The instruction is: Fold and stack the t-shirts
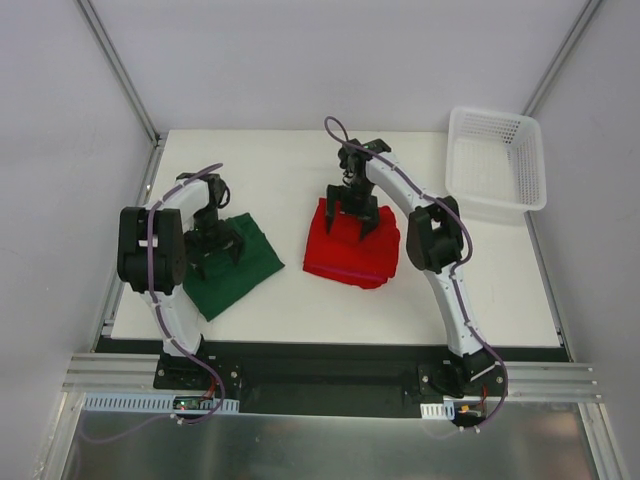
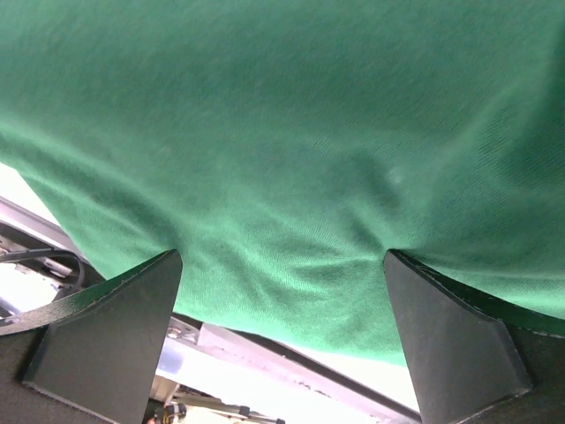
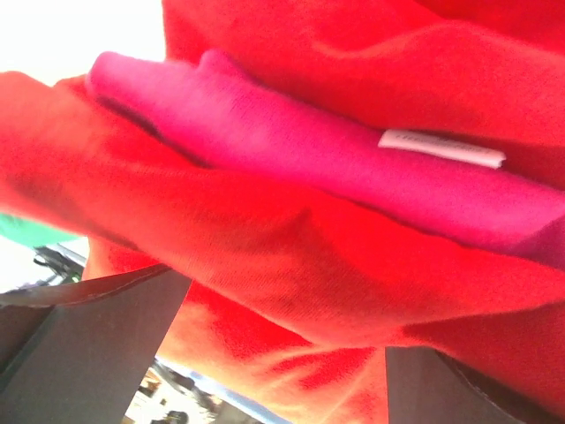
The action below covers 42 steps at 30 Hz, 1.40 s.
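**Desk:** Item one?

**Operator:** Green t-shirt (image 1: pixel 240 270). It lies folded flat on the left part of the table (image 1: pixel 300 305), near the left edge. It is a soft, light knit, and I judge it would sag and come unfolded if I lifted it by a single layer. The left gripper (image 1: pixel 215 245) rests on its far part with the jaws spread wide. Both fingertips (image 2: pixel 115 327) touch the cloth and nothing is pinched.

**Desk:** Item two?

**Operator:** Red t-shirt (image 1: pixel 350 255). It is a thicker folded bundle at mid-table, apart from the green one. The right gripper (image 1: pixel 350 220) rests on its far part, jaws likewise wide, holding nothing. In my right wrist view a pink layer (image 3: pixel 335 155) with a white label (image 3: pixel 441 147) sits between the red folds. I cannot tell whether it is a second garment or the shirt's own inside.

**Desk:** Handling notes?

**Operator:** Both are limp, a little grippy and not fragile. I would take hold at a folded edge, pinch every layer together and carry low, since a grab at the middle would likely bunch the fold. For stacking, I judge the thinner green one the easier to move onto the red.

**Desk:** Anything else?

**Operator:** White basket (image 1: pixel 497 165) at the far right corner, apart from both shirts.
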Each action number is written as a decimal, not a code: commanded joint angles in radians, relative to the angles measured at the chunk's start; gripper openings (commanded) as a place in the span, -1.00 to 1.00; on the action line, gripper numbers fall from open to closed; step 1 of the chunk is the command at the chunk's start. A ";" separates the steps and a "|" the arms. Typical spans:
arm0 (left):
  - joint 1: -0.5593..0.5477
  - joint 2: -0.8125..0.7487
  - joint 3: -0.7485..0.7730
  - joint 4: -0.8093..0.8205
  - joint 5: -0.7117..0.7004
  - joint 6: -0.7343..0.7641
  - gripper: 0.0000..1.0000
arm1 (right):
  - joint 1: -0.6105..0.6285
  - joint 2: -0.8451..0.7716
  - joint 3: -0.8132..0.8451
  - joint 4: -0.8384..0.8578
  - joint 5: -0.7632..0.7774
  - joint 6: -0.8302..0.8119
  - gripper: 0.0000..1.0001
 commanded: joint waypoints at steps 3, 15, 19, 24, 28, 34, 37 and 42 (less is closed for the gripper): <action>-0.011 -0.088 -0.026 -0.020 0.036 0.019 0.99 | 0.091 0.030 0.065 0.061 0.027 -0.153 0.93; -0.094 -0.108 -0.052 -0.009 0.079 0.026 0.99 | 0.104 -0.063 0.053 0.212 0.209 -0.221 0.92; -0.154 -0.124 -0.063 -0.012 0.101 0.017 0.99 | 0.104 -0.030 0.077 0.247 0.240 -0.231 0.92; -0.194 -0.136 -0.072 -0.012 0.104 0.014 0.99 | 0.104 0.002 0.113 0.334 0.225 -0.207 0.93; -0.197 -0.142 -0.084 -0.015 0.095 0.019 0.99 | 0.104 -0.004 0.131 0.382 0.301 -0.198 0.93; -0.195 -0.153 -0.083 -0.026 0.079 0.028 0.99 | 0.098 -0.005 0.131 0.454 0.348 -0.168 0.92; -0.197 -0.151 -0.072 -0.032 0.081 0.028 0.99 | 0.096 0.010 0.145 0.462 0.334 -0.144 0.92; -0.197 -0.144 -0.054 -0.037 0.090 0.028 0.99 | 0.105 -0.085 0.064 0.491 0.360 -0.139 0.92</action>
